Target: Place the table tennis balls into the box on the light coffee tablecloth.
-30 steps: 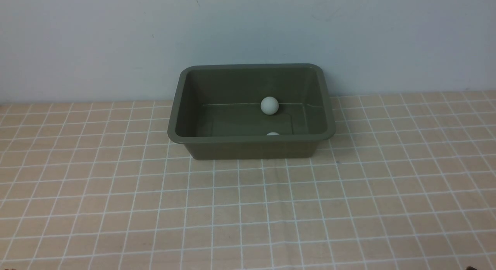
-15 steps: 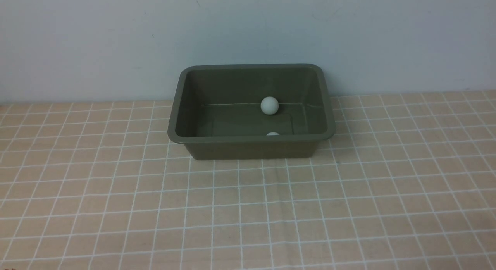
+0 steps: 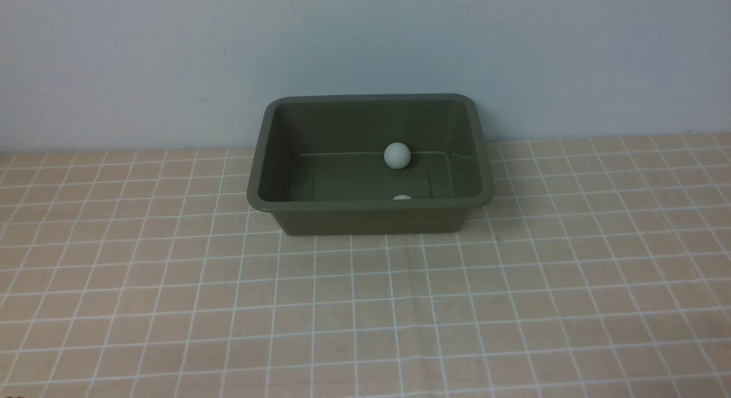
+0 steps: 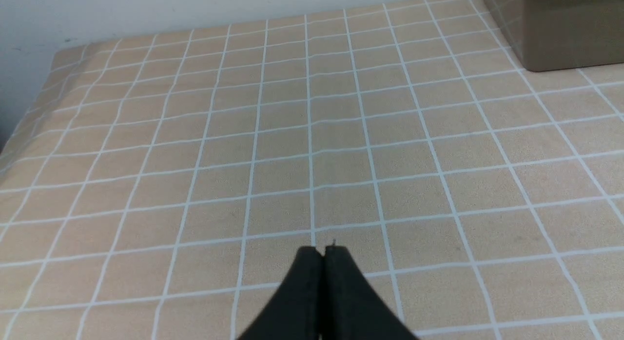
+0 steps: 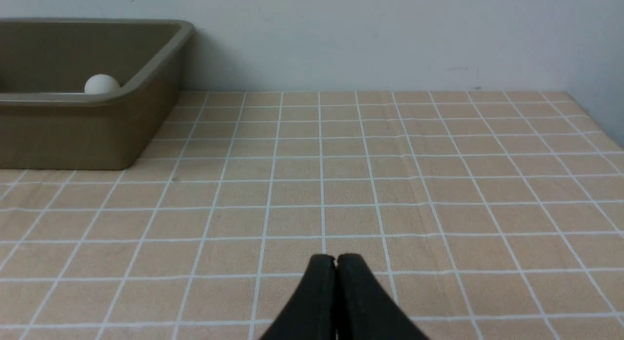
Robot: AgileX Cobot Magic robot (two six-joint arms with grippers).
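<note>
Left end effector (image 4: pixel 322 254): black, fingertips pressed together with nothing between them, over bare cloth well to the left of the box; seen in the left wrist view only.

Light coffee tablecloth (image 3: pixel 171 284): peach-tan with a white grid, covering the counter out to its left and right edges. Unchanged from the earlier front pictures, save that a small dark shape at the near right corner one second ago is no longer in the front view.

Box (image 3: pixel 260 175): olive-green open tub, standing on the tablecloth at the far middle, close to the wall (image 3: pixel 114 61). Same place as one second ago.

Table tennis balls, both inside the box:
- far ball (image 3: pixel 397 156): white, at the foot of the far wall, a little right of the box's middle. Not shifted.
- near ball (image 3: pixel 402 197): only its top shows above the near rim, directly nearer than the far ball. Not shifted.

Right end effector (image 5: pixel 336 262): black, fingertips clenched together and holding nothing, over bare cloth well to the right of the box; seen in the right wrist view only.
</note>
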